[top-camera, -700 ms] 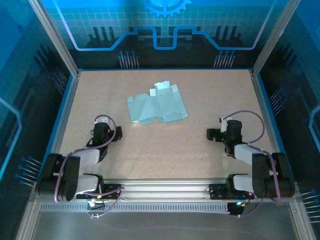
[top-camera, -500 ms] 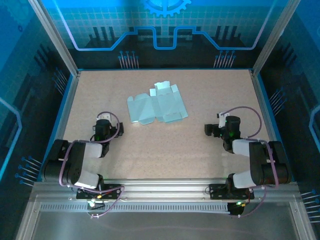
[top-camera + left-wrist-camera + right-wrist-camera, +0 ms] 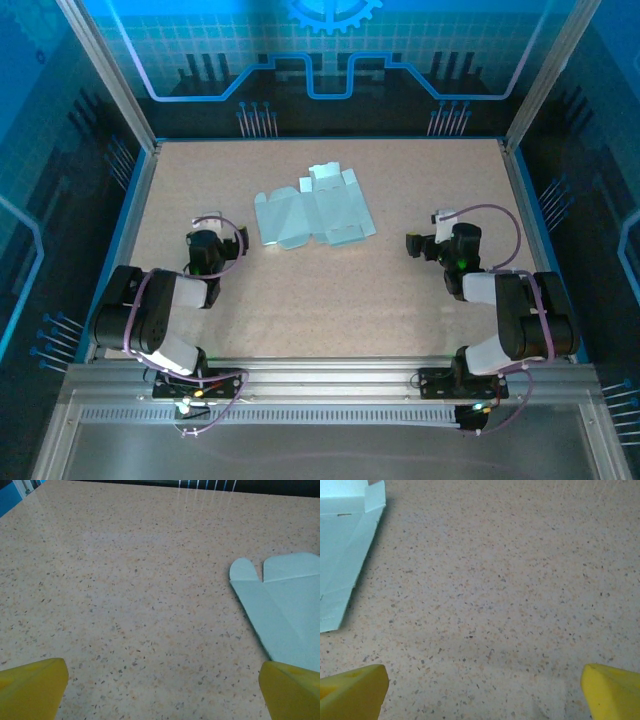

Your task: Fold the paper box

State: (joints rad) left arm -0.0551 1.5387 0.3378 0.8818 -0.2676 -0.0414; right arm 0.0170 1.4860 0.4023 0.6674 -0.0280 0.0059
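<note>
The box (image 3: pixel 313 208) lies flat and unfolded on the table (image 3: pixel 330 290) — no flap raised. The left hand (image 3: pixel 162 687) hovers near its left edge and the right hand (image 3: pixel 482 690) off its right, both spread wide and empty — approach stage, I judge. Next: close in and lift a side flap.

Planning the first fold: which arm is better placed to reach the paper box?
Probably left: the left tool, open, has the paper box beside one fingertip; the right tool sits farther off.

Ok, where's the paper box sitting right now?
From above, the paper box lies unfolded on the table, about midway across and toward the far side, ahead of and between the left hand and right hand, touching neither.
</note>
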